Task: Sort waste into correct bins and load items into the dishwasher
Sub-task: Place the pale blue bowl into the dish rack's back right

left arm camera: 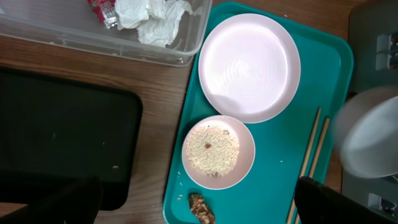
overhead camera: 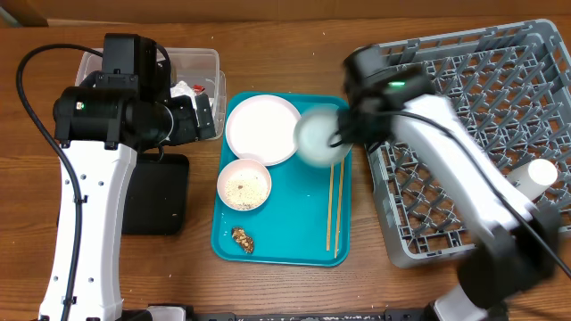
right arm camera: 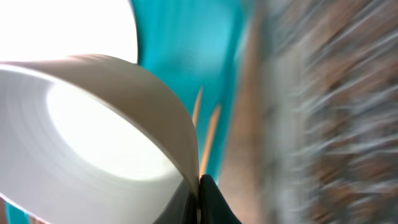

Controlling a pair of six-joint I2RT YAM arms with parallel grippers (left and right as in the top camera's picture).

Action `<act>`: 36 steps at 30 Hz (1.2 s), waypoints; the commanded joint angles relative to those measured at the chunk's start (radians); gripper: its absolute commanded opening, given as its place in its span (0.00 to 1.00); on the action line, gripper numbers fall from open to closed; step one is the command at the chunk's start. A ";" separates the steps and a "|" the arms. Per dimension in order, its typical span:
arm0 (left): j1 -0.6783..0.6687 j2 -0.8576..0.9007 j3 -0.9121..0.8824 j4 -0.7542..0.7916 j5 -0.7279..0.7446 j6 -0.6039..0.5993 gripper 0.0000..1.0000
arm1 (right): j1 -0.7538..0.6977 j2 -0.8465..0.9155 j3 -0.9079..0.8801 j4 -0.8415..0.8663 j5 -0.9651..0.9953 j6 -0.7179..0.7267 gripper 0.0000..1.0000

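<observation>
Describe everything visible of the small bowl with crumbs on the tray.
The small bowl is round, pinkish-white and smooth, like plastic or ceramic. It stands upright on the teal tray, just in front of the large plate; their rims look close, contact unclear. A thin layer of pale rice-like crumbs covers its bottom. A brown food lump lies apart, nearer the tray's front edge.

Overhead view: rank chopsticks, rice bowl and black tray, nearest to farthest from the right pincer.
Right pincer, shut on the pale bowl:
1. Chopsticks, just below it in frame, teal tray's right side.
2. Rice bowl, that tray's left side.
3. Black tray, far left, off the teal tray.
</observation>
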 commanded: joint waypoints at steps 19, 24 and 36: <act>0.003 0.003 0.005 0.005 -0.013 -0.006 1.00 | -0.556 -0.118 0.048 0.547 0.861 -0.062 0.04; 0.003 0.003 0.005 0.009 -0.013 -0.006 1.00 | -0.617 0.006 0.048 0.617 1.101 -0.062 0.04; 0.003 0.003 0.005 0.008 -0.012 -0.006 1.00 | -0.662 0.297 0.048 0.596 1.089 -0.039 0.04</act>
